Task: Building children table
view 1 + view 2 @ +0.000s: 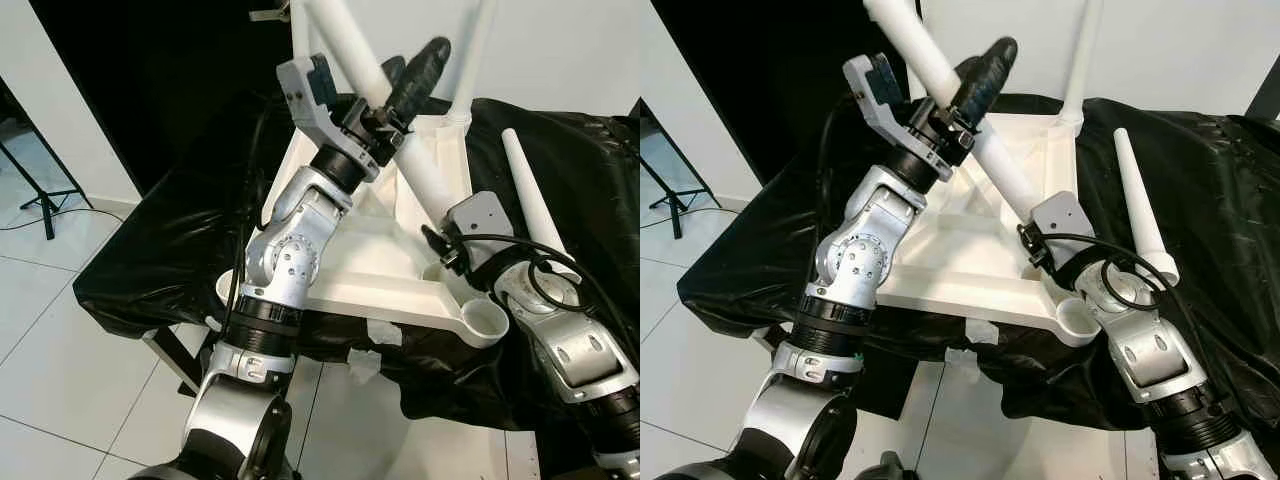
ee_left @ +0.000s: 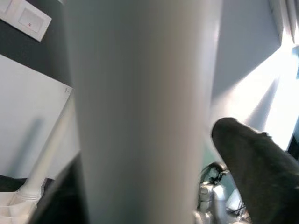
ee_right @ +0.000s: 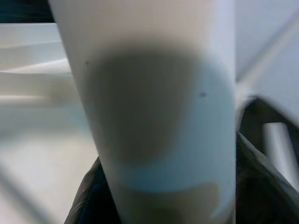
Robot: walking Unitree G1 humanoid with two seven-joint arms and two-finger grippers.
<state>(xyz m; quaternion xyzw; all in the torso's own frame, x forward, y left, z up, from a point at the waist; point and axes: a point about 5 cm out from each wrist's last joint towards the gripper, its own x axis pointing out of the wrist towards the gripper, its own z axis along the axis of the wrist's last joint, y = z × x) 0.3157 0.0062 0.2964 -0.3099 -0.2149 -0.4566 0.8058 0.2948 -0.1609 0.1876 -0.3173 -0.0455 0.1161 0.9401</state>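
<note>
Two end effectors are being used on one long white tapered plastic table leg (image 1: 400, 130), which is held at a slant over the upside-down white plastic tabletop (image 1: 350, 260). The left end effector (image 1: 395, 90) is clamped around the leg's upper stretch, with one black finger (image 1: 420, 70) seen lying along it. The right end effector (image 1: 1025, 240) is pressed up against the lower part of the same leg near the tabletop's underside; whether its fingers are closed can't be told, since they're hidden behind the leg.

Judging by the grip, the leg is probably being steadied high and guided low so its end can be lined up with a corner socket. One round empty socket (image 1: 485, 320) is seen at the near right corner, so that's likely the target, though it's a guess. Another white leg (image 1: 475, 50) is already stood upright in the far corner, and a spare white tapered leg (image 1: 530, 190) is laid just beside the tabletop.

Everything is rested on a surface draped in crinkled black plastic sheeting (image 1: 150, 260). Pale glossy floor tiles (image 1: 60, 330) and a black tripod stand (image 1: 40, 200) are seen off to the left, with a white wall behind.
</note>
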